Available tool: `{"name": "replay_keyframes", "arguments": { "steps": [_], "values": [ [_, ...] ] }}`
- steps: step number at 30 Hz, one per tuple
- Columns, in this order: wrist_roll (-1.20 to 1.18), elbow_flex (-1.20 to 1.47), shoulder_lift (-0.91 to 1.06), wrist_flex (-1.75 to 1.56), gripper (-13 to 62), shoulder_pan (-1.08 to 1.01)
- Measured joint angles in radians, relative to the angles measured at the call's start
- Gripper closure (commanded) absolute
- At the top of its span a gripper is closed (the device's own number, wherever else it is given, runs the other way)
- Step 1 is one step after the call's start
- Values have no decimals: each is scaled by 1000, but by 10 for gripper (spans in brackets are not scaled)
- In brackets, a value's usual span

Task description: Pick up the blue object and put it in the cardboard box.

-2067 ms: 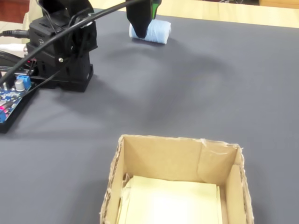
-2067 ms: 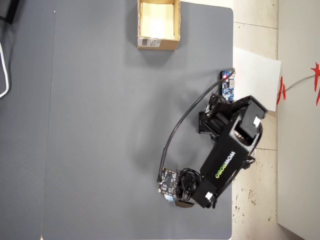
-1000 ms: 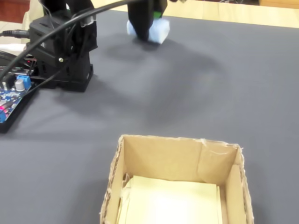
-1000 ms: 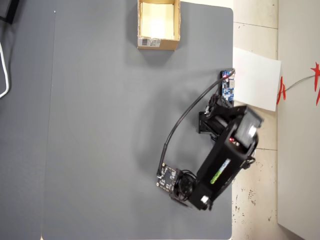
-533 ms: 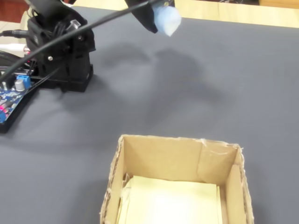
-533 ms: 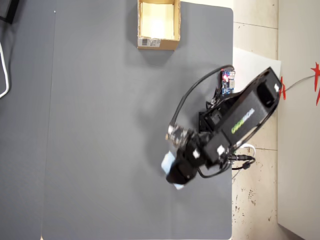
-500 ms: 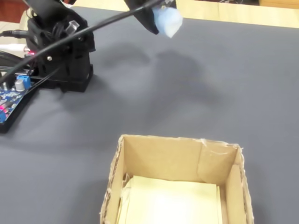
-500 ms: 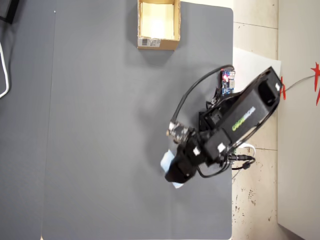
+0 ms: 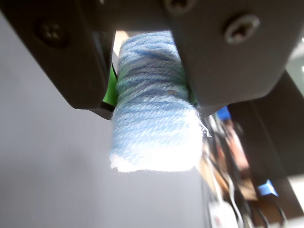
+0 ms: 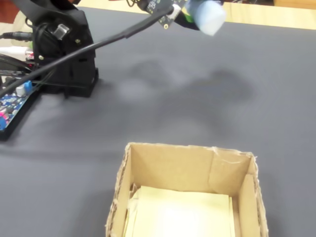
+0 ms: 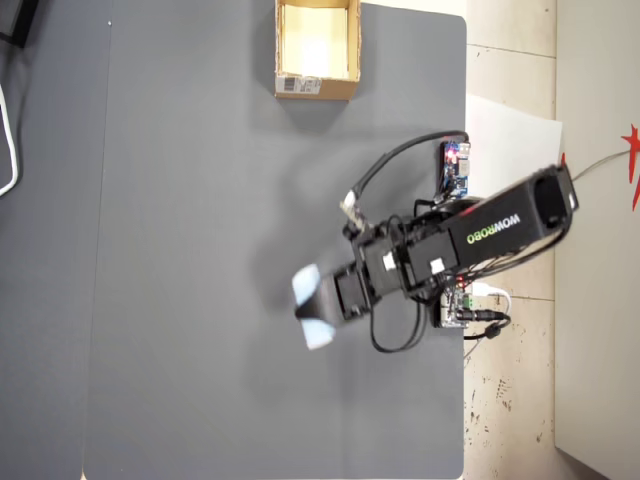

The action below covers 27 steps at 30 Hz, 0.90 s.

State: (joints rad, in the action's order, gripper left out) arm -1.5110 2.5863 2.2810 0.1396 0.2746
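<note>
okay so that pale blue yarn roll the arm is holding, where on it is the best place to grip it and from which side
Around its middle, across the short width, as the gripper has it now. In the wrist view the blue object is a soft ribbed roll with jaws pressing on opposite long sides, both ends sticking out free. The ribs run around it, so a squeeze across the wraps should probably hold better than pinching a fraying end.

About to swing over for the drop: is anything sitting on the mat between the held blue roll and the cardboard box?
Nothing visible does. The end effector holds the pale blue ribbed yarn roll above the dark grey mat, and the stretch of mat up to the open tan cardboard box is bare in the overhead view.
</note>
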Motion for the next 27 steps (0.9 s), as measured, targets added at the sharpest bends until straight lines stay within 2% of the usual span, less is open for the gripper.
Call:
{"name": "replay_keyframes", "arguments": {
  "steps": [10,19,23,27],
  "values": [
    [8,0,0,-190,388,-393],
    [109,-2,-2,-192,388,-715],
    [195,-54,0,-11,388,-884],
    [236,-112,-2,61,388,-946]
  ]
}}
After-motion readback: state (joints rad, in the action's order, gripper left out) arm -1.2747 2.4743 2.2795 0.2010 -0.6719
